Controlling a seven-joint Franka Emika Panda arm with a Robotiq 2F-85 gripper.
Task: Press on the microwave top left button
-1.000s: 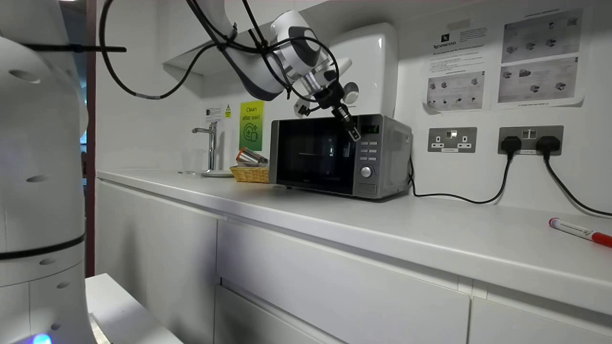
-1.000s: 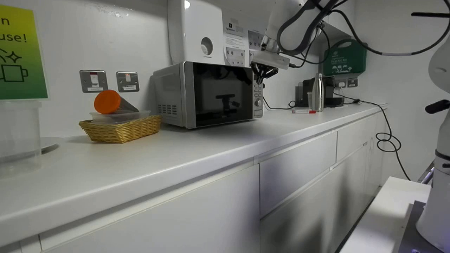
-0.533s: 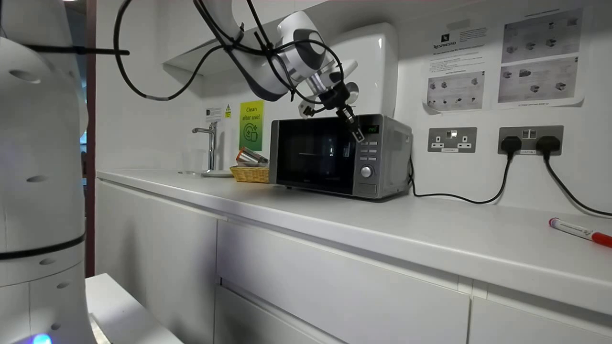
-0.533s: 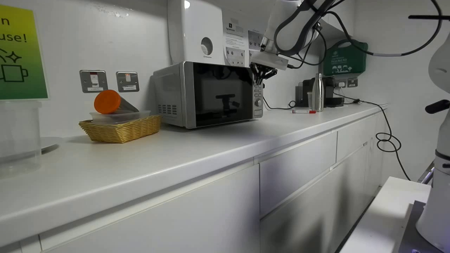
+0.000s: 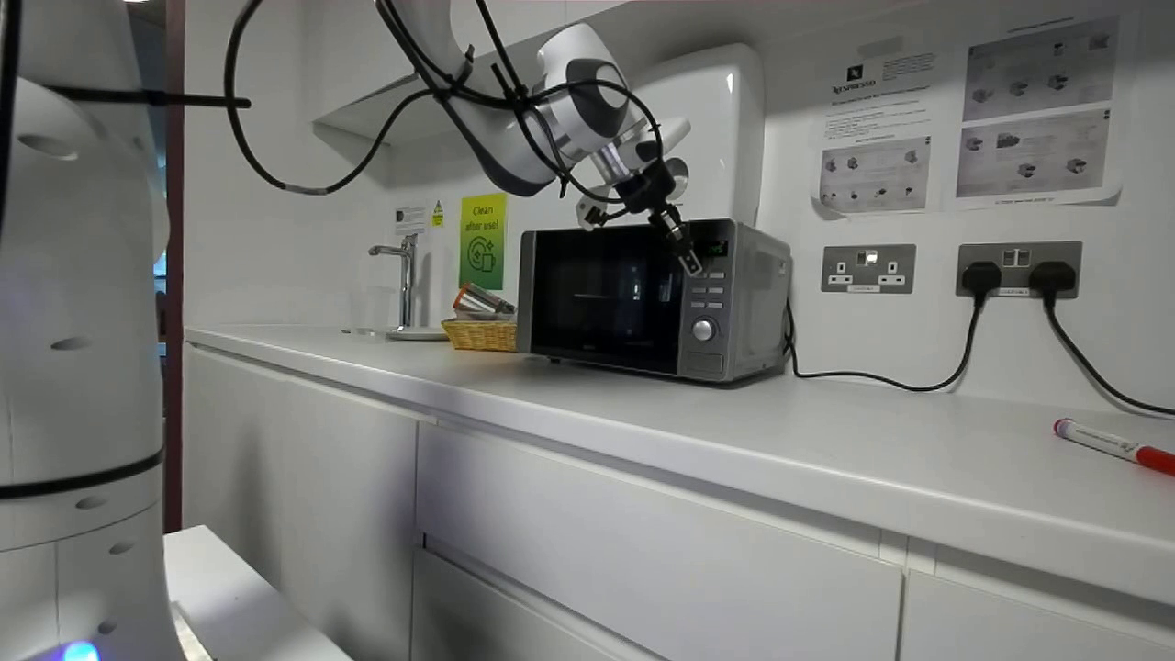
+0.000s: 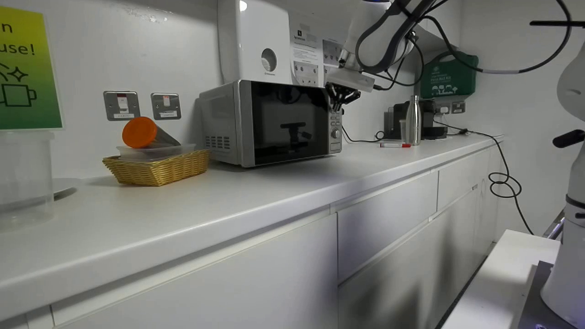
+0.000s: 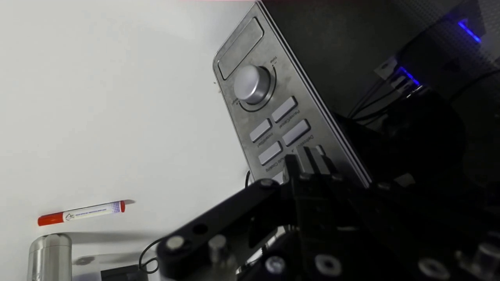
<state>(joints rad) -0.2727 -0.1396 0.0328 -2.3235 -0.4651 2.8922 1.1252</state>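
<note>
The microwave (image 5: 610, 303) stands on the desk (image 5: 863, 427) in the middle of the frame in both exterior views. Your jaws are together, with nothing seen between them. In the wrist view the buttons (image 7: 296, 132) are long and lean up to the right. Your jaws stick up from the bottom of the frame and hide most of the top left button (image 7: 320, 150), so it seems to lie right in front of their tips. A gentle straight push should do it; off to the side, you could hit the wrong one. In an exterior view you see the green display (image 5: 711, 249) just above and right of the tips; the wrist view does not show it. You cannot tell from any view if they touch the button.
</note>
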